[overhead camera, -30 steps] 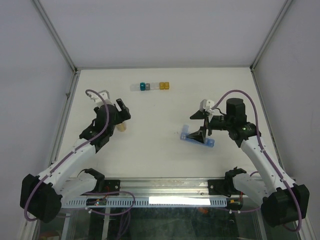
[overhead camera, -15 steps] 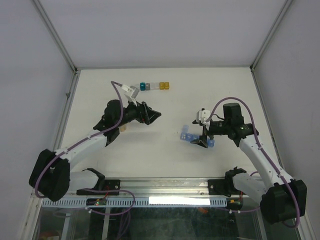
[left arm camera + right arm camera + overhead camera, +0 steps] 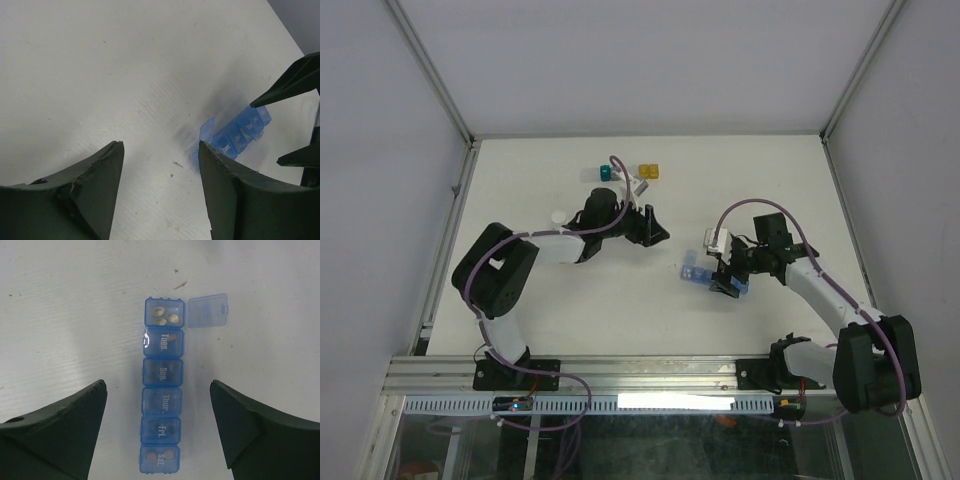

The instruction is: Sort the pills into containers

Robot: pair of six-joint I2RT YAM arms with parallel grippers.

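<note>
The containers [image 3: 161, 390] are a blue strip of day-marked compartments lying on the white table. The far end compartment has its lid [image 3: 207, 310] flipped open, and three tan pills [image 3: 162, 315] lie inside. More pills show dimly through the closed lids. My right gripper [image 3: 157, 384] is open and straddles the strip, one finger on each side, touching nothing. In the top view it hovers over the containers [image 3: 697, 272]. My left gripper [image 3: 161, 145] is open over bare table, with the containers [image 3: 235, 132] ahead to its right. In the top view the left gripper [image 3: 657, 233] sits left of the strip.
A row of small cubes, teal [image 3: 605, 172] and yellow [image 3: 648, 171], stands at the back, partly behind the left arm's cable. A small white piece [image 3: 558, 215] lies beside the left arm. Metal frame rails edge the table on both sides.
The left arm has swung right towards the table's middle, and its jaws have narrowed slightly. The right gripper has moved down over the blue strip.
</note>
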